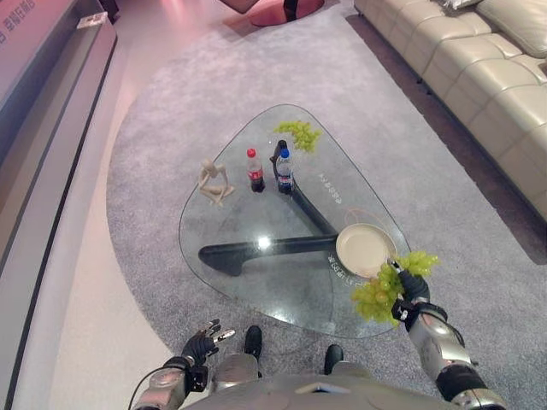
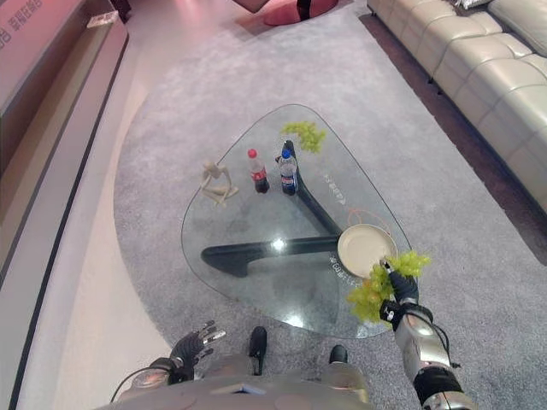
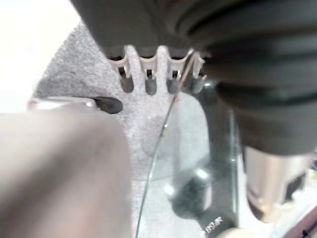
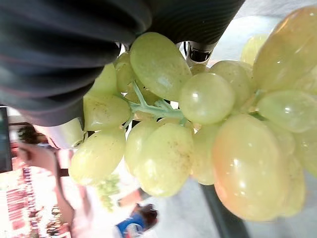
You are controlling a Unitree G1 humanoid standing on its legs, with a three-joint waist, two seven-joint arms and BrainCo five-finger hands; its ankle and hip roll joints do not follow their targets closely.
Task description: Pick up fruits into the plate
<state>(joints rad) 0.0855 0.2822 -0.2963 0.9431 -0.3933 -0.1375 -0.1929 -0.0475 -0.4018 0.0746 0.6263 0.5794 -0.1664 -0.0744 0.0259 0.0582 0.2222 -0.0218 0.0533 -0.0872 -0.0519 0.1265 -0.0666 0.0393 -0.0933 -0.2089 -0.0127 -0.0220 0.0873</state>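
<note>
Your right robot hand [image 1: 413,289] was closed around a bunch of green grapes [image 1: 382,288], held at the near right edge of the glass table [image 1: 248,213] just beside the cream plate [image 1: 365,248]; your left robot hand [image 1: 202,343] hung low with fingers relaxed, holding nothing. To do this step well, you needed to carry the bunch fully over the plate before releasing, since the plate sat close to the table's edge. A second grape bunch [image 1: 299,132] lay at the far end past two bottles [image 1: 269,171], with open glass between.

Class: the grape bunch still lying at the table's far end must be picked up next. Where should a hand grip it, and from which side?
Probably from above, fingers closing round the middle of the far grape bunch. It lies flat and loose on the glass table, its stem too small to see. The bottles stand just nearer.
</note>
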